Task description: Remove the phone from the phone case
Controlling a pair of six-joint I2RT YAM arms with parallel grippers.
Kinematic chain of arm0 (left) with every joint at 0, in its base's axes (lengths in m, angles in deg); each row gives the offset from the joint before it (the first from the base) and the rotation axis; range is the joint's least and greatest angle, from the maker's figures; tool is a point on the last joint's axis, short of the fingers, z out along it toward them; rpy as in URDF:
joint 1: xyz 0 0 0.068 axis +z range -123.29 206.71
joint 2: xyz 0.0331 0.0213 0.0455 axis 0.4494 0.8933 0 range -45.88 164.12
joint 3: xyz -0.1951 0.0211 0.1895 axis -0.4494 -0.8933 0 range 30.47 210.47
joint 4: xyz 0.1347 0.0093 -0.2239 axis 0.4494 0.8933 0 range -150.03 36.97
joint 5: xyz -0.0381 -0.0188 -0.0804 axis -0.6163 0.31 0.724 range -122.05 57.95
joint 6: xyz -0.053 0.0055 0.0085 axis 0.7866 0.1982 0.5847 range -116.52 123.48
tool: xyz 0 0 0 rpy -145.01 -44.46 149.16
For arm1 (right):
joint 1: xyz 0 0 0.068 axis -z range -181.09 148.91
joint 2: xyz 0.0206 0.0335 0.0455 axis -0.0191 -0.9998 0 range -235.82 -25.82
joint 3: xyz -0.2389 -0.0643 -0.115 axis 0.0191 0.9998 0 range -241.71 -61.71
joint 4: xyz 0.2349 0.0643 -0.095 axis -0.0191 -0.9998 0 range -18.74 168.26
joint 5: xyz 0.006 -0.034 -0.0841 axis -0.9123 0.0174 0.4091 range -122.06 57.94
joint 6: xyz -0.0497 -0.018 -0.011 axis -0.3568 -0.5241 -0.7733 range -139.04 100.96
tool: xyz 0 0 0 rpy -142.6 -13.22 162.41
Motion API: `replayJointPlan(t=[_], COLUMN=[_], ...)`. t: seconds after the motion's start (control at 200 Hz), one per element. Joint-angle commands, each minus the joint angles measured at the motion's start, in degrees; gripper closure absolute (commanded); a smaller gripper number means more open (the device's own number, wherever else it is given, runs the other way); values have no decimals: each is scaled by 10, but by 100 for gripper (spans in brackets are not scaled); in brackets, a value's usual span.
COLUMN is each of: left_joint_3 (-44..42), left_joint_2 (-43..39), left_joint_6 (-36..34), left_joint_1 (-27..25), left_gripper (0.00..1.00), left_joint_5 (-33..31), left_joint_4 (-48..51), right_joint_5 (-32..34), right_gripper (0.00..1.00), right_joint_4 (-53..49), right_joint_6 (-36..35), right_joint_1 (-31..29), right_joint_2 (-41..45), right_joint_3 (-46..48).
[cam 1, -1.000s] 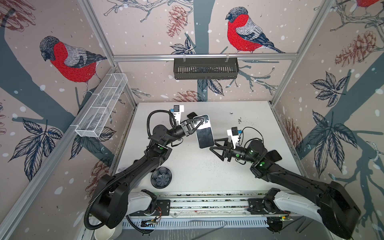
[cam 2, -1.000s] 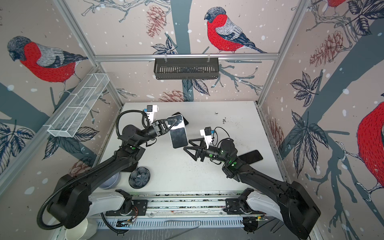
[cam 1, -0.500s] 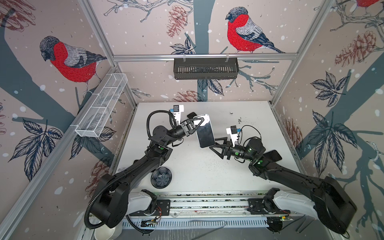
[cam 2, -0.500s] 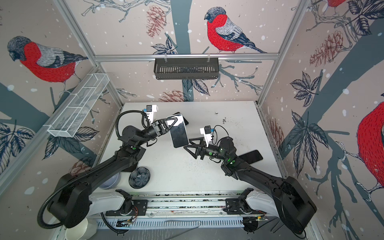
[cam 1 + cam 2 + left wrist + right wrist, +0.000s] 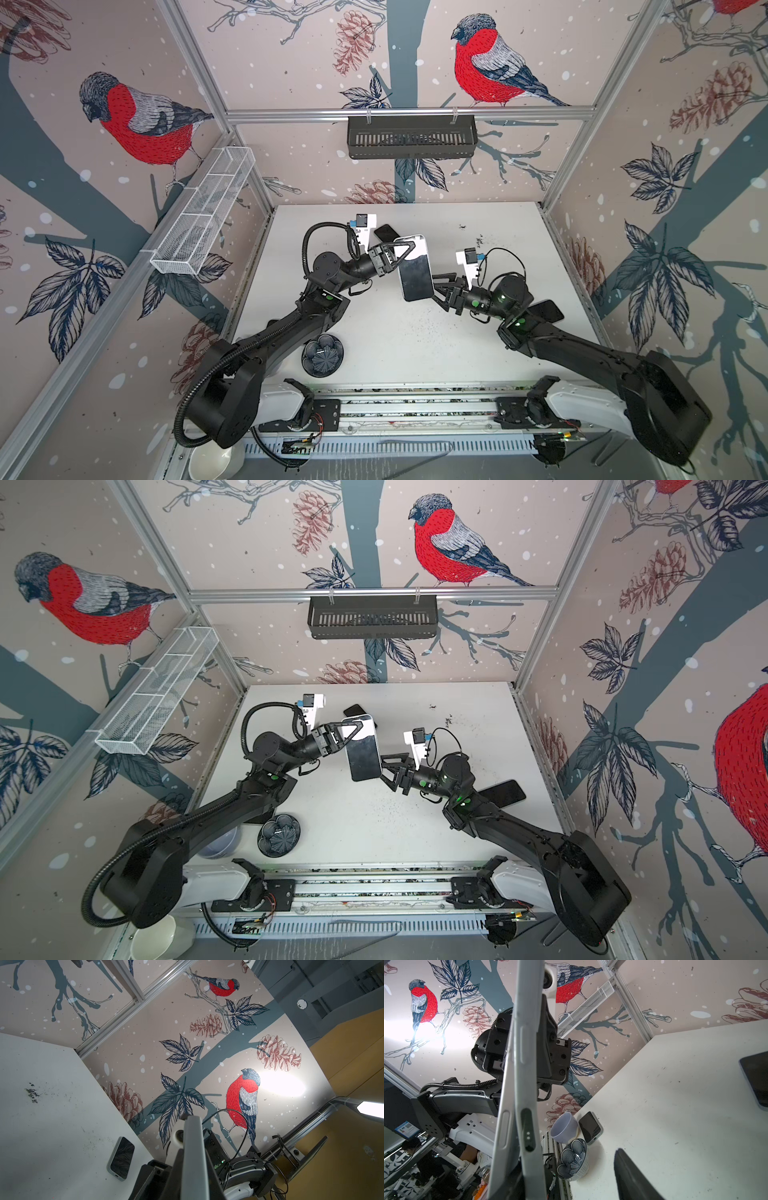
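Hanging above the table, the phone in its phone case is clamped by the left gripper; its lower edge is straddled by the right gripper, jaws apart. Only the case lip should be pinched.

Beneath and in front of the raised grey-cased phone the white counter lies bare; just behind it lies a flat black phone; front-left stands a dark patterned ceramic bowl; well right, another black phone.
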Motion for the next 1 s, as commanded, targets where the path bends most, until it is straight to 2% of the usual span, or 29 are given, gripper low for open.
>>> replayJointPlan(t=[0.0, 0.28, 0.38, 0.44, 0.485, 0.55, 0.615, 0.695, 0.735, 0.87, 0.996], left_joint_3=[-1, -9, -16, -19, -21, -23, -28, -26, -26, -21, -4], left_joint_2=[5, 26, 39, 52, 62, 78, 94, 112, 120, 128, 99], left_joint_6=[-6, -9, -17, -27, -36, -48, -57, -69, -72, -99, -176], left_joint_1=[-2, -1, -1, -3, -6, -8, -9, -9, -8, -8, -13], left_gripper=[100, 100, 100, 100, 84, 74, 53, 41, 30, 15, 5], left_joint_5=[1, -11, -26, -32, -37, -49, -61, -71, -76, -94, -138], left_joint_4=[-40, -45, -43, -42, -36, -25, -22, -10, -8, 26, 138], right_joint_5=[-14, -40, -40, -33, -25, -9, -1, 2, 3, 12, 14], right_gripper=[48, 85, 95, 97, 98, 98, 98, 98, 99, 99, 99], right_joint_4=[45, 88, 69, 59, 42, 5, -26, -33, -39, -54, -53], right_joint_6=[16, 68, 85, 99, 109, 118, 125, 141, 148, 162, 185], right_joint_1=[1, 1, 1, 1, 3, 3, 4, 7, 9, 20, 39], right_joint_2=[1, -6, -5, -1, 3, 8, 8, 8, 9, 15, 14], right_joint_3=[3, 20, 24, 30, 34, 38, 41, 52, 55, 67, 86])
